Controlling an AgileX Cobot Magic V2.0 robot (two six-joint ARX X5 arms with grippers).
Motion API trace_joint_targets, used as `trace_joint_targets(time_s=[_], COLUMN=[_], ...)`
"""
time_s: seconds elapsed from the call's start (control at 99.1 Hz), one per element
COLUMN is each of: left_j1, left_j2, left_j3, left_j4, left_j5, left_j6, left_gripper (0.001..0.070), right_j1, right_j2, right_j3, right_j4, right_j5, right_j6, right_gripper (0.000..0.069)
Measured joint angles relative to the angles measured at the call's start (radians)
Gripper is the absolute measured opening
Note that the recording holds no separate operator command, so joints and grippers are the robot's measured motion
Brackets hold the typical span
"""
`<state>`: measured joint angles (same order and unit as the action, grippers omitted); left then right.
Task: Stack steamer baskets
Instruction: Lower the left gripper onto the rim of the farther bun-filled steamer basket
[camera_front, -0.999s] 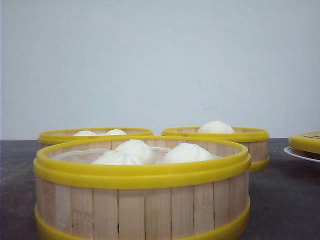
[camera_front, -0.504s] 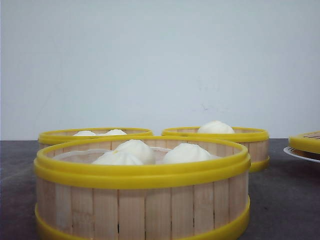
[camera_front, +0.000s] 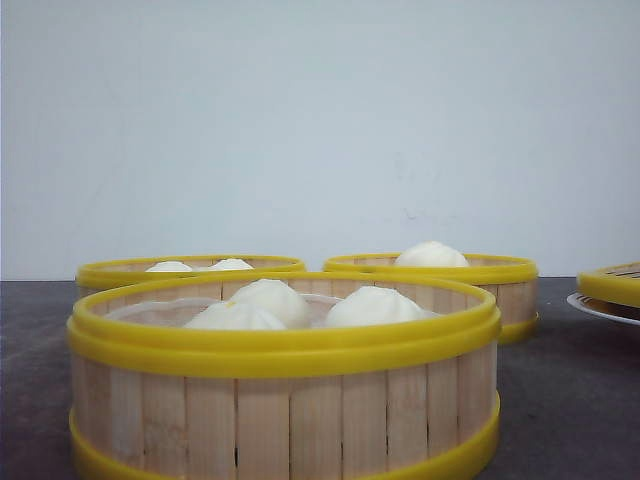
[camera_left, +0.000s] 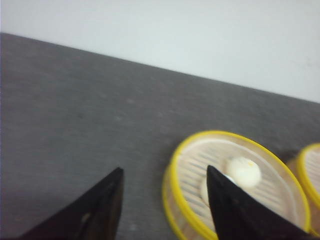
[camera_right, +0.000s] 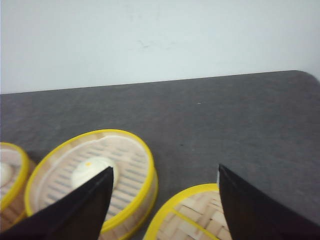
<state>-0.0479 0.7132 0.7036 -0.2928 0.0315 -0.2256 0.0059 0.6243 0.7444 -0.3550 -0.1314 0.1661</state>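
1. Nothing is moving in the front view between the earlier pictures and this one: the three steamer baskets are sitting exactly where they were, and no arm is entering that view.
2. The nearest steamer basket (camera_front: 283, 375) is standing closest to the camera on the dark table (camera_front: 570, 400), holding three white buns (camera_front: 372, 306).
3. Behind it, the far-left basket (camera_front: 190, 268) is showing two buns and the far-right basket (camera_front: 440, 270) is showing one; both are standing apart from each other, separate and unstacked.
4. At the right edge a yellow-rimmed woven piece (camera_front: 612, 283) is resting on a white plate (camera_front: 598, 308); whether it is a lid or a fourth basket is not clear from here.
5. The left hand (camera_left: 162, 172) is hovering over the table with its fingers spread and nothing between them, one finger overlapping the far-left basket (camera_left: 240, 185) in its view; whether it is touching the rim I cannot tell.
6. The right hand (camera_right: 165, 172) is likewise hanging open and empty above the gap between the one-bun basket (camera_right: 95, 175) and the woven piece (camera_right: 192, 215).
7. My reading is that stacking is not yet under way: no basket is being gripped or lifted.
8. The next step probably calls for each hand to be closing on a basket rim, keeping it level so the buns are not rolling.
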Motion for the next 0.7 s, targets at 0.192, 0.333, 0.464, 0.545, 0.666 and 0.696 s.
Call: trace_joint_targets(time_s=[0.192, 0.333, 0.464, 0.545, 0.666, 0.696], left_j1=[-0.057, -0.090, -0.103, -0.106, -0.107, -0.107], left_j2=[0.251, 0.438, 0.596, 0.679, 0.780, 0.802], left_j3=[0.109, 0.211, 0.293, 0.330, 0.376, 0.387], left_j4=[-0.003, -0.033, -0.084, -0.098, -0.115, -0.118], left_j5=[0.001, 0.001, 0.000, -0.006, -0.006, -0.006], left_j6=[-0.003, -0.002, -0.002, -0.002, -0.003, -0.003], left_gripper=[0.0353, 0.0354, 0.0354, 0.0354, 0.0354, 0.0354], right_j1=[0.019, 0.034, 0.039, 0.040, 0.041, 0.042], right_j2=[0.003, 0.004, 0.004, 0.004, 0.004, 0.004], right_j3=[0.004, 0.005, 0.005, 0.005, 0.005, 0.005], right_j4=[0.003, 0.003, 0.003, 0.002, -0.003, -0.004], right_j5=[-0.003, -0.005, -0.005, -0.005, -0.005, -0.005], right_j6=[0.014, 0.021, 0.022, 0.022, 0.022, 0.022], right_gripper=[0.0425, 0.0425, 0.0425, 0.0425, 0.0425, 0.0425])
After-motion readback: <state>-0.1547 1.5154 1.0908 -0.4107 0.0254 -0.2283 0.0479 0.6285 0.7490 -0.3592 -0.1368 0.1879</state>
